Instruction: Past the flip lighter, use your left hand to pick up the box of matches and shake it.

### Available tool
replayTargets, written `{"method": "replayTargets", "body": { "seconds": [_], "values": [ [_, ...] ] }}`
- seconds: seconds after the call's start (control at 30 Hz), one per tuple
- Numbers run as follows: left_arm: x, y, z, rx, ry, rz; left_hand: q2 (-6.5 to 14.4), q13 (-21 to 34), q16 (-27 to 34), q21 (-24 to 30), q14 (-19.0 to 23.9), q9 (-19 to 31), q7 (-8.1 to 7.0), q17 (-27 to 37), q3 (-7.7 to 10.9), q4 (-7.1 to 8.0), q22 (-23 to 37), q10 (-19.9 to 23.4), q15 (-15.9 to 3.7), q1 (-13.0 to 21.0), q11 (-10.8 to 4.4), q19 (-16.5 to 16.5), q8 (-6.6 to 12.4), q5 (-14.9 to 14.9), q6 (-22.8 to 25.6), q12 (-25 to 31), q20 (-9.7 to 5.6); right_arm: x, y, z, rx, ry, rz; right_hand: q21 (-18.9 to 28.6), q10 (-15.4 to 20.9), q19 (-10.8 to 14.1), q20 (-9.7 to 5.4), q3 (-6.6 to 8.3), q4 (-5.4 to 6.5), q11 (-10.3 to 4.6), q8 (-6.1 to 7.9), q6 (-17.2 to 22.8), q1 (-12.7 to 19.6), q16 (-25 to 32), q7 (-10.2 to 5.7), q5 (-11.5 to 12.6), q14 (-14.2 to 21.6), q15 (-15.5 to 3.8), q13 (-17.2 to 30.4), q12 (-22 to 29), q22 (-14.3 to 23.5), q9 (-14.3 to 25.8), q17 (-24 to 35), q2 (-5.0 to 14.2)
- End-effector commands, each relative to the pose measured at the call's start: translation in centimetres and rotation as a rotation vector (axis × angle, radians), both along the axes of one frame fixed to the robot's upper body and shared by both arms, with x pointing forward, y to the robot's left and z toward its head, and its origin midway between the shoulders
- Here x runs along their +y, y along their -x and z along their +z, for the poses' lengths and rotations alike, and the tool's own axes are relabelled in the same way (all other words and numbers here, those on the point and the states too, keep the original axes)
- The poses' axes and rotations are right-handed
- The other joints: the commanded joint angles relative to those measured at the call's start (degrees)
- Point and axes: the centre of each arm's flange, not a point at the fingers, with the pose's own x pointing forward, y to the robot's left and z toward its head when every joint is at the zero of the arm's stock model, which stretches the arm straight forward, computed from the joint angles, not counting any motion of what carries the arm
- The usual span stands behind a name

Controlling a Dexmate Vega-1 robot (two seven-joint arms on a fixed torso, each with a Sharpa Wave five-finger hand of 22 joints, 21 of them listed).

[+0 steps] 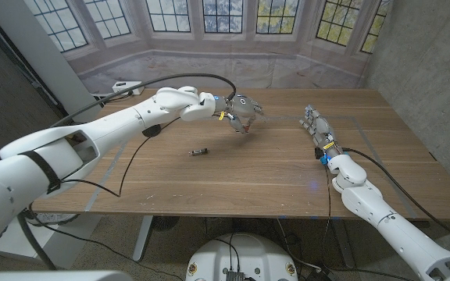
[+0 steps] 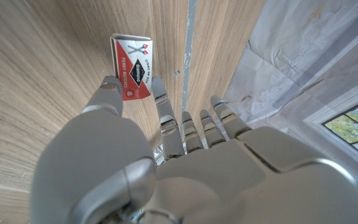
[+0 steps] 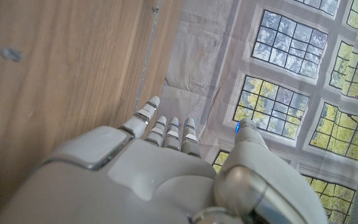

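The box of matches [image 2: 132, 66], red and white with black print, is pinched between the thumb and a finger of my left hand [image 2: 166, 162]. In the head view the left hand [image 1: 239, 109] is over the far middle of the table, and the box [image 1: 245, 126] shows as a reddish spot under its fingers. I cannot tell whether the box is clear of the wood. The flip lighter [image 1: 199, 151], small and dark, lies on the table nearer to me and left of that hand. My right hand [image 1: 317, 126] is at the table's right side, fingers straight, holding nothing.
A grey tape line [image 1: 116, 160] marks a rectangle on the wooden table [image 1: 256, 179]. A black cable [image 1: 135, 152] droops from my left arm onto the table. A small white device [image 1: 120, 85] sits at the back left. A concrete wall [image 1: 428, 70] stands to the right.
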Motion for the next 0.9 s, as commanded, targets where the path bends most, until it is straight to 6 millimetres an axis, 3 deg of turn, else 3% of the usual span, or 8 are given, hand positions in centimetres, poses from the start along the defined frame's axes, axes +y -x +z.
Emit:
{"method": "replayTargets", "body": {
  "seconds": [0.03, 0.9],
  "values": [
    [1.2, 0.5, 0.4, -0.005, 0.005, 0.02, 0.04, 0.06, 0.24, 0.14, 0.3, 0.1, 0.23, 0.22, -0.07, 0.05, 0.25, 0.62, -0.21, 0.19, -0.03, 0.4, 0.36, 0.08, 0.37, 0.01, -0.19, 0.3, -0.3, 0.0, 0.001, 0.006, 0.009, -0.04, 0.2, 0.44, -0.94, 0.25, -0.13, -0.08, 0.05, 0.15, -0.22, 0.34, -0.05, -0.06, 0.15, -0.21, 0.2, 0.15, 0.26, 0.21, 0.22, 0.14],
    [2.2, 0.5, 0.5, 0.001, 0.096, 0.033, 0.1, 0.07, 0.21, 0.11, 0.29, 0.15, 0.2, 0.22, -0.05, 0.05, 0.24, 0.75, -0.28, 0.12, -0.19, 0.37, 0.42, 0.1, 0.46, -0.11, -0.37, 0.7, -0.6, -0.4, 0.02, 0.009, 0.016, -0.03, 0.14, 0.51, -0.75, 0.26, -0.09, -0.08, 0.03, 0.1, -0.3, 0.35, -0.06, -0.06, 0.18, -0.14, 0.2, 0.12, 0.26, 0.21, 0.23, 0.16]
  ]
}}
